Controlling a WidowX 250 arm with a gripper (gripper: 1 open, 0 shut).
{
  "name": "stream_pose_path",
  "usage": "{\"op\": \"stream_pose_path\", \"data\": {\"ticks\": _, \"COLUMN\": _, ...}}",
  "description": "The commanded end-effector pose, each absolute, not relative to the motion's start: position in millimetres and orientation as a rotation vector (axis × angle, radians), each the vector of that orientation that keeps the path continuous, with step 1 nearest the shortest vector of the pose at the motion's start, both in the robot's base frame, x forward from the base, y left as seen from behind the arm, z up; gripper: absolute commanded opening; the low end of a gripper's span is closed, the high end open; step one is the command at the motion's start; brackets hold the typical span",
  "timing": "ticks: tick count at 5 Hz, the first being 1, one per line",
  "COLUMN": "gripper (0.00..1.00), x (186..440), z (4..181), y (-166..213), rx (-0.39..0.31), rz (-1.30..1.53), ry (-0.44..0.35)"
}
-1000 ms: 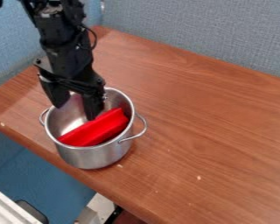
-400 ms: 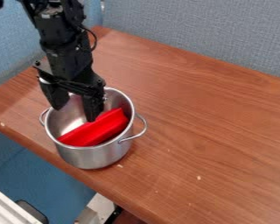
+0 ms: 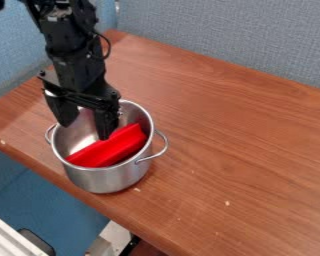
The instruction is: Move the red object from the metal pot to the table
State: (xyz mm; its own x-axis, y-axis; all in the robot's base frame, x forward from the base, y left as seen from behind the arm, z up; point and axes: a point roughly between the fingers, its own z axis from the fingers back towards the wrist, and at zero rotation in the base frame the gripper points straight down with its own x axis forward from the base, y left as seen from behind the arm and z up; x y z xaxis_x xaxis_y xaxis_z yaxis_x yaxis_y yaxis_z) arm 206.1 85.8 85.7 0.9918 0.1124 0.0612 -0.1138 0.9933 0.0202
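Tool [image 3: 89, 118] tips reach down inside the metal pot [image 3: 107, 150], and their very ends are plain to see; the two dark fingers [image 3: 105, 112] stand apart, spread wide and released, with nothing gripped between them. Whether either finger touches the red object [image 3: 108, 148] cannot be told from this angle, since the right finger overlaps the block's upper end in the picture. The arm's upper part is cut off by the top edge of the frame, so only its black lower links and cabling show. The pot's near wall hides the lower side of the block and the pot's floor.

The red object is a bright, smooth, elongated block lying slanted inside the pot, its upper end toward the far-right rim and its lower end toward the near-left wall. It spans nearly the width of the pot. The pot is round, polished steel, with a small loop handle visible on the right side and another on the left.

The pot stands on the surface [image 3: 230, 120], a reddish-brown wood-grain top, close to its front-left edge. The arm stands above the pot's left half, its wrist upright and the tool pointing straight down into the pot.
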Motion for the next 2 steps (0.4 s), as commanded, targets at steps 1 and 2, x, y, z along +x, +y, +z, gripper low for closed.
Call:
{"op": "stream_pose_path", "data": {"ticks": 1, "gripper": 1.00, "x": 209.5, "z": 90.8, "y": 91.3, "rx": 0.033, "rz": 0.129, "ry": -0.078}}
{"op": "stream_pose_path", "data": {"ticks": 2, "gripper": 1.00, "x": 209.6, "z": 90.9, "y": 91.6, "rx": 0.033, "rz": 0.134, "ry": -0.077}}
